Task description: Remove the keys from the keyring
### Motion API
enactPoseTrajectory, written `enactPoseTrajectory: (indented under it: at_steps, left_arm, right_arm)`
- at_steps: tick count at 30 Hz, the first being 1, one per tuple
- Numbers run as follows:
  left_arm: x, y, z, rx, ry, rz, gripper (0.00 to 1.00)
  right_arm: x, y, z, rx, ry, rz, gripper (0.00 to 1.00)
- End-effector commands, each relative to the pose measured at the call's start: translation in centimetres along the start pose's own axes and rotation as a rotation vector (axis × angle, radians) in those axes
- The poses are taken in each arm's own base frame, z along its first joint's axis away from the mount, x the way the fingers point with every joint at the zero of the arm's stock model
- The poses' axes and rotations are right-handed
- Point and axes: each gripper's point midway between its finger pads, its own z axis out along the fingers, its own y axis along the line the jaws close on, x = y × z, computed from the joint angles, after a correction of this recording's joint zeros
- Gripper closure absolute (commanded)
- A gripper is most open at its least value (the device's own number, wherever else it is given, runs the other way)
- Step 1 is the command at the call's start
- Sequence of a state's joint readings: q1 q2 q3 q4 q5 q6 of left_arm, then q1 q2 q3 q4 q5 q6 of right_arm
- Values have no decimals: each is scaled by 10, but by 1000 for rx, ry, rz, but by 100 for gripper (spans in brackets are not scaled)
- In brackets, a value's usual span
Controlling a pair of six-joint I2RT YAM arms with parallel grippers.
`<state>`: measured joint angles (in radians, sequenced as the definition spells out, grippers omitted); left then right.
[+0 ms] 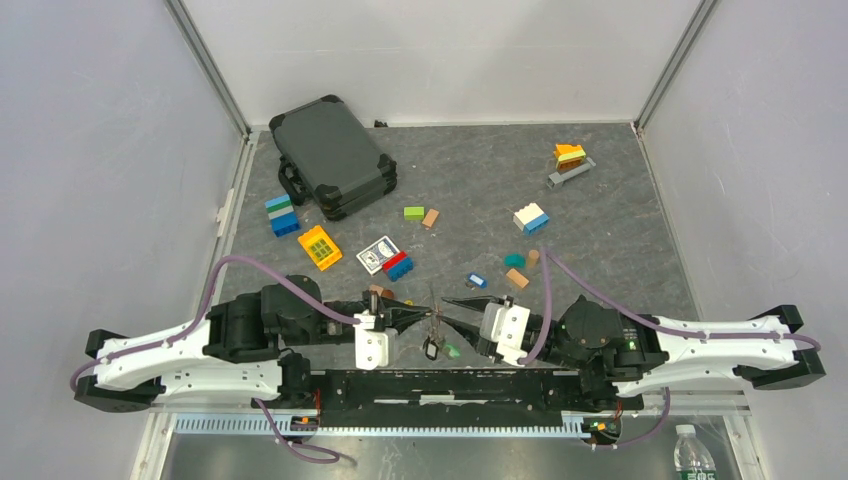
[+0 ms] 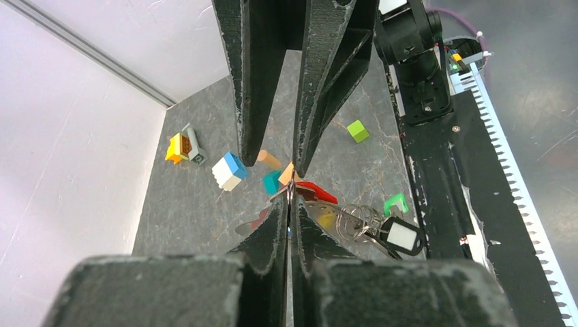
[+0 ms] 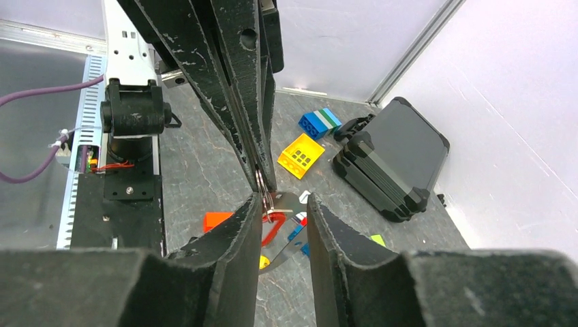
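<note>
Pinching the keyring [image 3: 261,182] at its upper edge, the left jaws sit closed on the wire and hold it up at the near middle of the counter [image 1: 620,230], between the two arms. Right jaws: parted to a middling gap, empty, nose to nose with the left ones. Keys [image 2: 315,191]: hanging in a bunch below the pinch, along with small split rings and a black tag [image 2: 402,237]. Step in hand, as I judge it: taking one key. Best done by closing low on a single plastic head, then sliding it along the loop toward its opening, with a firm left grip. Materials: thin grey wire, elongated; flat silver blades; glossy red, green and yellow heads; mottled grey counter; matte black, scuffed jaws.
</note>
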<state>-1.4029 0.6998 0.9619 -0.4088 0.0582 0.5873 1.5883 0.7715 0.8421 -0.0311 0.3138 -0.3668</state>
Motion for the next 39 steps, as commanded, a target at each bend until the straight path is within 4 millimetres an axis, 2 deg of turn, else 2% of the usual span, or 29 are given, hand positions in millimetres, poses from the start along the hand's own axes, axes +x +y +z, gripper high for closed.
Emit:
enactPoseTrajectory:
  at_steps: [1, 5, 12, 21, 24, 39]
  left_arm:
    - [-28, 10, -3, -31, -109, -24, 98]
    - [-29, 10, -3, -29, -114, -25, 98]
    - [-30, 10, -3, -33, -116, -23, 98]
    - [-31, 12, -5, -39, -118, -24, 98]
    - [-32, 13, -6, -45, -121, -23, 98]
    - [-39, 17, -15, -70, -165, -30, 98]
  right_arm:
    - [-9, -2, 3, 16, -42, 28, 66]
    - [-5, 0, 5, 15, -35, 30, 73]
    - [-3, 4, 4, -7, -27, 27, 72]
    - [1, 7, 7, -12, -4, 21, 86]
    - [9, 10, 6, -27, 25, 11, 90]
    - [21, 13, 10, -25, 69, -5, 95]
